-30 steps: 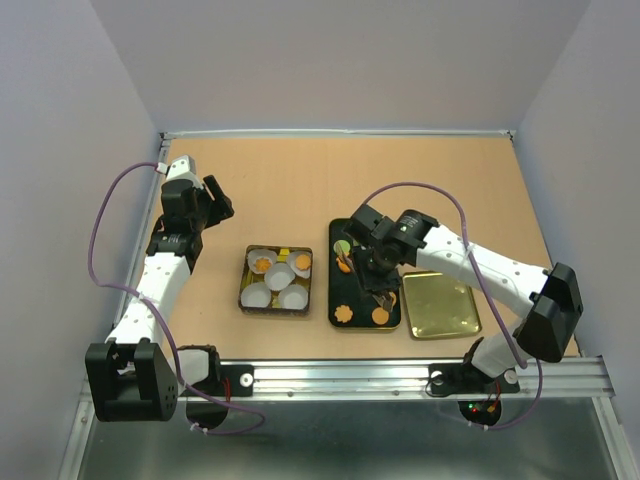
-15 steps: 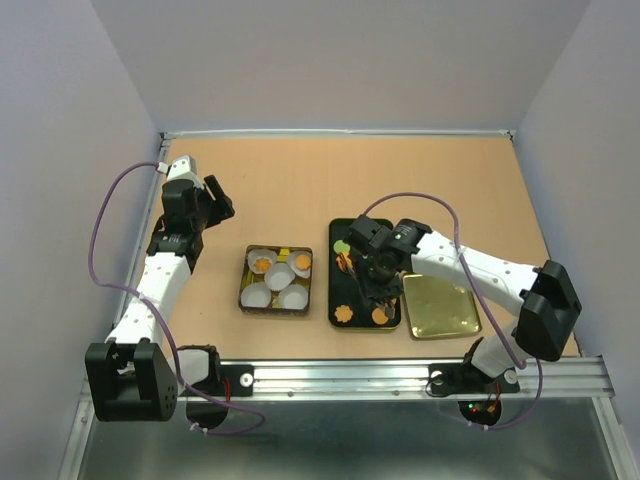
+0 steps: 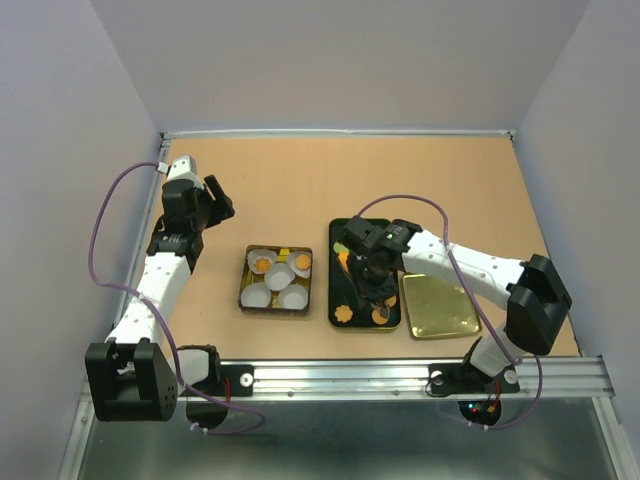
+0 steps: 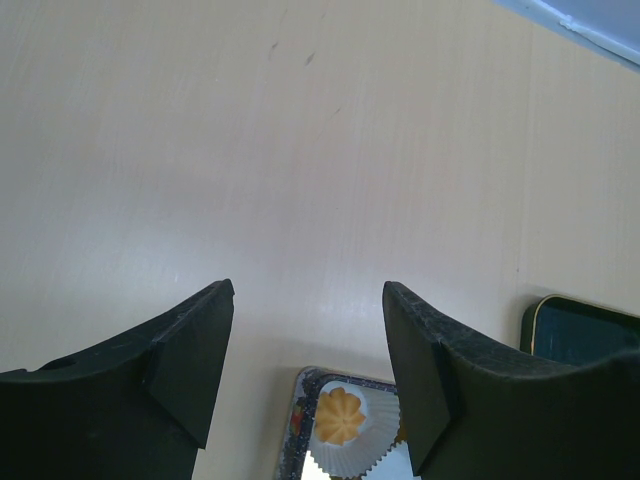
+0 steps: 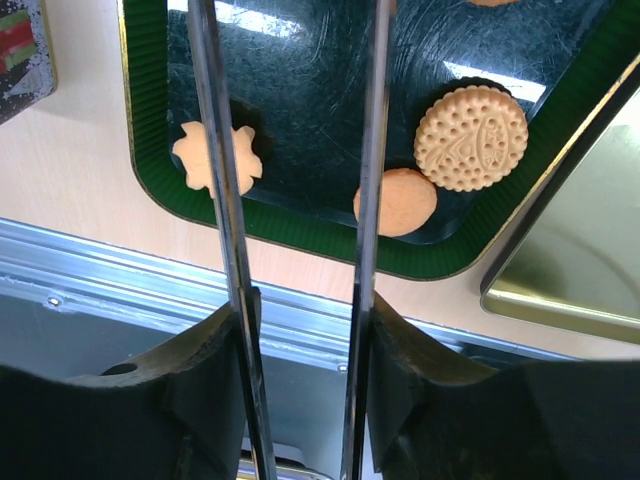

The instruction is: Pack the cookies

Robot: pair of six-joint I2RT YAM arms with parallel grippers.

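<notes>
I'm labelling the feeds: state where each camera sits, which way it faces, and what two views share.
Top external: above and behind the bases, facing down on the table; both arms show.
Left wrist: on the left arm, facing the tabletop; open left pincer shows.
Right wrist: facing down into the green-rimmed tray; open right pincer shows.
Top and right wrist share the cookies.

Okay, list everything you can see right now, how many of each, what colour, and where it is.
table: one, tan, under everything
tin: one, dark, left of centre
paper cups: about five, white, inside the tin
cookies in cups: two, orange, tin's far row
tray: one, dark with green rim, centre
cookies on tray: at least three, orange-brown, near end
gold lid: one, right of the tray
left gripper: one, black, open, above bare table
right gripper: one, open, over the tray
</notes>
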